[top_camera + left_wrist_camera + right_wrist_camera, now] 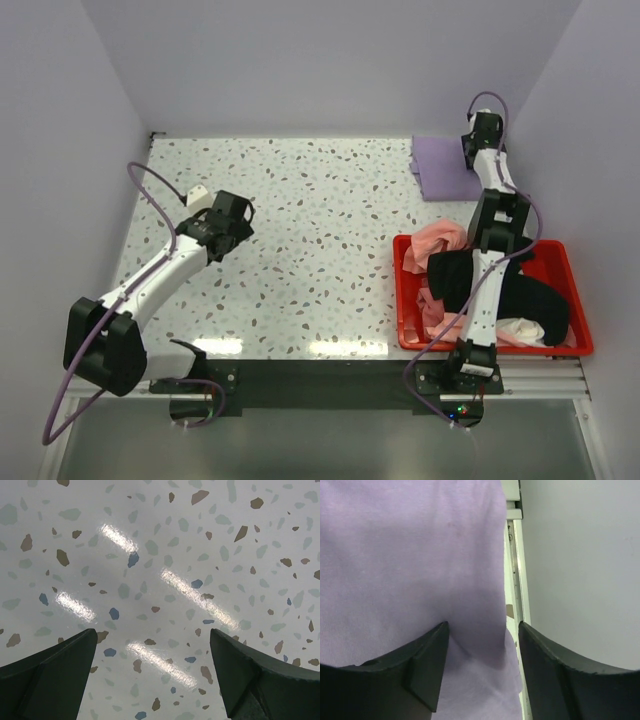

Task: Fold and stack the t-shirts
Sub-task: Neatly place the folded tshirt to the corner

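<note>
A folded lavender-purple t-shirt [440, 168] lies at the table's far right corner. My right gripper [474, 145] hovers over its right edge, jaws open and low over the cloth, holding nothing. In the right wrist view the gripper [482, 627] has purple cloth [410, 555] beneath and between its fingers, beside the table's edge. A salmon-pink shirt [440, 240], a black shirt [540, 300] and a white shirt [520, 328] lie crumpled in the red bin [480, 345]. My left gripper [230, 225] is open and empty over bare table, as the left wrist view [152, 635] shows.
The red bin stands at the near right, with my right arm reaching over it. The side wall [580, 555] is close to the right of the lavender shirt. Speckled tabletop [320, 230] spans the middle and left.
</note>
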Tool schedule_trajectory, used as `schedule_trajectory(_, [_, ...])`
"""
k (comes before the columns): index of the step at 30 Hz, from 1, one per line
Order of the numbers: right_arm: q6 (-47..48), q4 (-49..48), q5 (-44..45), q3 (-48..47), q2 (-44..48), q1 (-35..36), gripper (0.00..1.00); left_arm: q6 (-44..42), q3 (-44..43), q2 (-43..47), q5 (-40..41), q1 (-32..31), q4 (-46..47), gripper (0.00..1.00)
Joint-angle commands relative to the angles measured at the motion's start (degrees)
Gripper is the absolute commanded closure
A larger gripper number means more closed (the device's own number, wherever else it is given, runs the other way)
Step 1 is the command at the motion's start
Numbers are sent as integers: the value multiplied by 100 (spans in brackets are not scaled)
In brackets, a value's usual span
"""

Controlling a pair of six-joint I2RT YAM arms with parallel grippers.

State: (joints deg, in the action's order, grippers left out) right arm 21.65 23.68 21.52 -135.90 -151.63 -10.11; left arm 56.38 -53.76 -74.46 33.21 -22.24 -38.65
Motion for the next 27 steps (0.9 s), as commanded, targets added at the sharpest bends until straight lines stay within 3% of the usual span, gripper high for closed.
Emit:
schedule_trajectory(1, [-161,-214,-17,361,511,9,35,13,-144,212,124,27,51,0])
schedule_trajectory(2, [-196,-206,27,397,555,9,33,13,-118,256,98,27,60,0])
schedule_trajectory(5, [-441,-355,150,712,879,0,17,-56,-30,423,37,27,86,0])
schedule_trajectory(6, [-538,-443,177,966,968,0,1,-92,-3,536,19,27,95,0])
schedule_trajectory(15, [-1452,-917,467,1950,1889,18,1,-75,427,1468,-43,27,16,0])
schedule_trajectory(27, [-2340,-2034,-578,4518,4000,158,1,-127,875,2488,-394,27,-169,0])
